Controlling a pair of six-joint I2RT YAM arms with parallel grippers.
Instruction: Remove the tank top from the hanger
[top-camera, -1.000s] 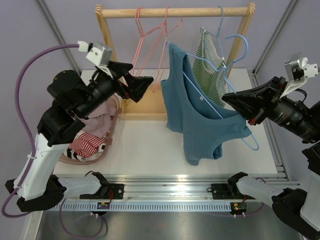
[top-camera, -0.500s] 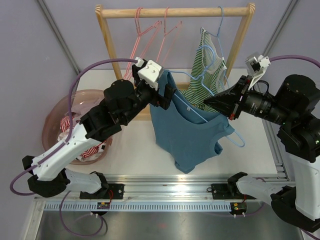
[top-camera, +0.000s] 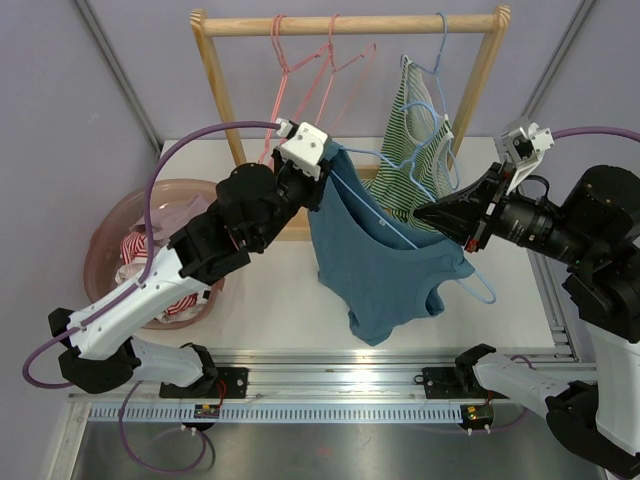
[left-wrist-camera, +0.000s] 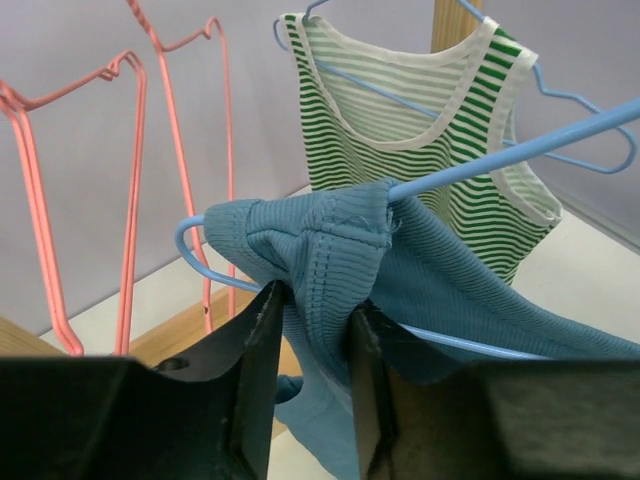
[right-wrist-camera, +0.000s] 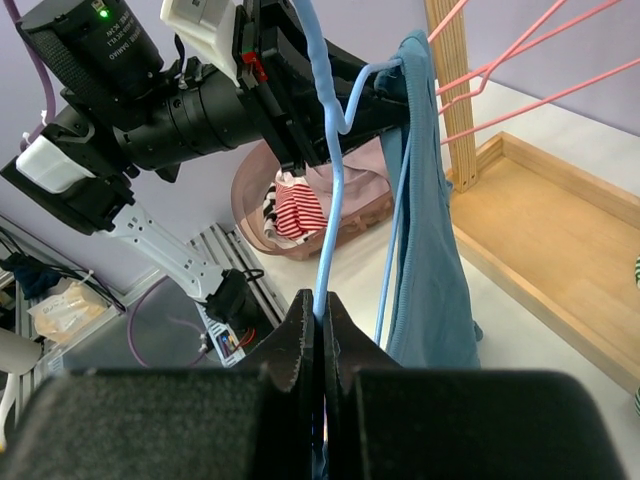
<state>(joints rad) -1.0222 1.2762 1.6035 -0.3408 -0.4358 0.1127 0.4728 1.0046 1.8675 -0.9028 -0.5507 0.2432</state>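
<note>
A blue ribbed tank top (top-camera: 385, 265) hangs on a light blue wire hanger (top-camera: 478, 285), held in the air in front of the rack. My right gripper (top-camera: 420, 213) is shut on the hanger's wire (right-wrist-camera: 328, 230), jaws pressed flat against it (right-wrist-camera: 320, 305). My left gripper (top-camera: 323, 188) is at the garment's upper left, shut on the bunched shoulder strap (left-wrist-camera: 330, 240) where it wraps the hanger arm (left-wrist-camera: 520, 150). The strap fills the gap between the left gripper's (left-wrist-camera: 312, 300) fingers. The rest of the top (right-wrist-camera: 425, 270) dangles freely below.
Behind stands a wooden rack (top-camera: 345, 22) holding a green striped tank top (top-camera: 418, 130) on another blue hanger, and bare pink hangers (top-camera: 300, 70). A pink basket (top-camera: 110, 240) of clothes sits at the left. A metal rail (top-camera: 330, 385) runs along the near edge.
My left arm moved a short way down and over to the tank top and its jaws closed on the shoulder strap. The right arm carried the hanger slightly left and lower.
</note>
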